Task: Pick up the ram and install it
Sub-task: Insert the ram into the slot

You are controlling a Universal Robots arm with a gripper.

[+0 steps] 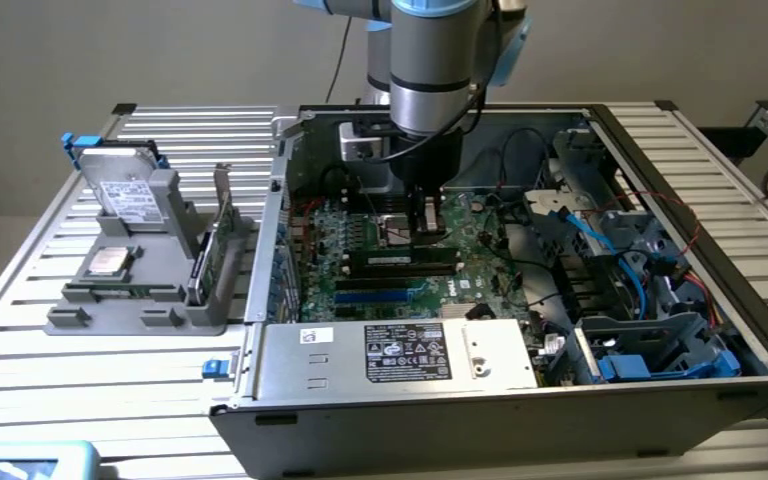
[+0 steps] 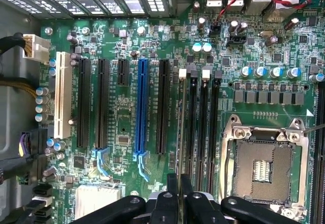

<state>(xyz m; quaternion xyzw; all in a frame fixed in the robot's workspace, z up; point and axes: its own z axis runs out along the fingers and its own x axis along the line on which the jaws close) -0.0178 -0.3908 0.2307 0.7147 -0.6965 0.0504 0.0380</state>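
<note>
Gripper (image 2: 179, 186): fingers (image 2: 172, 183) pinched together on the ram (image 2: 179, 132), one pad on each flat face, taking it at the upper long edge near mid-length.

Ram position: held on edge, low inside the computer case (image 1: 491, 400), lined up with the outermost of the memory slots (image 2: 203, 127), the one nearest the black expansion slots. Whether its lower edge is seated or just above the slot, cannot tell; it is seen edge-on.

Handling, my judgement: light, stiff and thin, so easy to carry but fragile. Grip the flat faces near the top edge, keeping off the contact edge. It wants to go down square; a tilt would bind it or strain the board.

Look: a thin pale-green sliver from the wrist. From the exterior view, a long dark strip with a pale label under the fingers.

Around it: green motherboard (image 2: 122, 127), blue slot (image 2: 141, 107), open processor socket (image 2: 264, 168).
</note>
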